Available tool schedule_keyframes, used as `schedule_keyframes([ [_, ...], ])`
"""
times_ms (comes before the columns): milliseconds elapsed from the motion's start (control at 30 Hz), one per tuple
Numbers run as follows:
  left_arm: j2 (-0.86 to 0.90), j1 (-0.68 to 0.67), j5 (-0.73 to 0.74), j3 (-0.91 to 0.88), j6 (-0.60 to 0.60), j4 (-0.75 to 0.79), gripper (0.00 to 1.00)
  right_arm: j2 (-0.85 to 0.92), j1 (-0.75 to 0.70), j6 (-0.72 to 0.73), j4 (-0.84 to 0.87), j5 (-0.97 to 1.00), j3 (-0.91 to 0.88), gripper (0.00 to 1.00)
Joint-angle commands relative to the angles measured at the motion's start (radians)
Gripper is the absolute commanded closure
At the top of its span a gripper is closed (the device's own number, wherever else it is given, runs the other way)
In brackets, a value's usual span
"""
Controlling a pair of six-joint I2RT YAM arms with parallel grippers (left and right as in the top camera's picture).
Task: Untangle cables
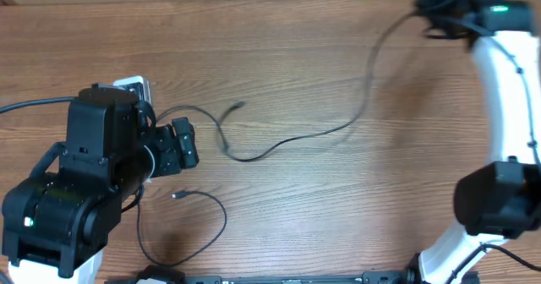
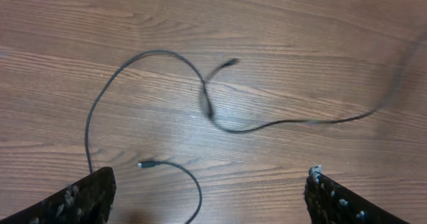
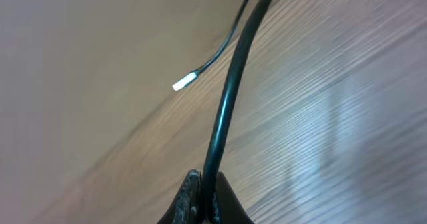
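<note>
Quick status from us. Our right gripper [image 3: 203, 201] is up at the far right corner of the table [image 1: 296, 56]. Its fingers are pinched tight on the long cable [image 1: 368, 81], which runs straight out from between them in the wrist view. A silvery plug tip [image 3: 183, 84] shows just beside that strand, and we can't tell whose end it is. The long cable sweeps across the wood to the middle, where strands cross in a small tangle [image 2: 207, 101]. Our left gripper [image 2: 210, 176] sits over the left side, fingers spread wide with nothing between them. A second cable [image 1: 221, 221] curls loose near it, its plug [image 2: 141, 164] lying flat on the table.
</note>
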Motion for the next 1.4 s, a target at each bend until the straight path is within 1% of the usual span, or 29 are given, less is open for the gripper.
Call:
schedule_keyframes([
  [0, 0.016, 0.003, 0.002, 0.007, -0.029, 0.002, 0.1, -0.037, -0.172, -0.059, -0.044, -0.014, 0.08, 0.96],
  [100, 0.028, 0.003, 0.003, 0.007, -0.031, 0.002, 0.1, -0.037, -0.333, -0.068, -0.065, -0.043, 0.104, 0.96],
  [300, 0.06, 0.003, 0.034, 0.007, -0.045, 0.006, 0.11, -0.037, -0.624, -0.071, -0.04, -0.132, 0.107, 0.96],
  [467, 0.091, 0.003, 0.055, 0.007, -0.05, 0.011, 0.11, -0.037, -0.793, -0.089, 0.012, -0.204, 0.107, 0.96],
  [567, 0.104, 0.002, 0.061, 0.007, -0.053, 0.02, 0.12, -0.037, -0.841, -0.11, 0.042, -0.26, 0.107, 0.96],
  [600, 0.107, 0.001, 0.07, 0.007, -0.052, 0.026, 0.12, -0.036, -0.849, -0.115, 0.059, -0.293, 0.107, 0.71],
  [633, 0.108, 0.001, 0.085, 0.007, -0.052, 0.033, 0.12, -0.037, -0.851, -0.115, 0.074, -0.325, 0.107, 0.0],
  [733, 0.108, 0.001, 0.1, 0.007, -0.051, 0.041, 0.12, -0.037, -0.844, -0.115, 0.121, -0.455, 0.107, 0.0],
  [867, 0.108, 0.001, 0.099, 0.007, -0.039, 0.034, 0.12, -0.037, -0.787, -0.115, 0.162, -0.61, 0.107, 0.0],
  [1000, 0.108, 0.001, 0.099, 0.007, -0.025, 0.032, 0.12, -0.037, -0.697, -0.124, 0.122, -0.66, 0.107, 0.0],
  [1133, 0.108, 0.001, 0.099, 0.007, -0.025, 0.037, 0.13, -0.037, -0.588, -0.196, -0.008, -0.655, 0.106, 0.0],
  [1233, 0.106, 0.001, 0.098, 0.007, -0.016, 0.036, 0.14, -0.037, -0.496, -0.251, -0.12, -0.591, 0.106, 0.0],
  [1267, 0.106, 0.002, 0.095, 0.007, -0.016, 0.036, 0.14, -0.037, -0.468, -0.266, -0.166, -0.55, 0.107, 0.0],
  [1367, 0.101, 0.002, 0.095, 0.007, 0.002, 0.036, 0.15, -0.036, -0.388, -0.337, -0.335, -0.333, 0.103, 0.0],
])
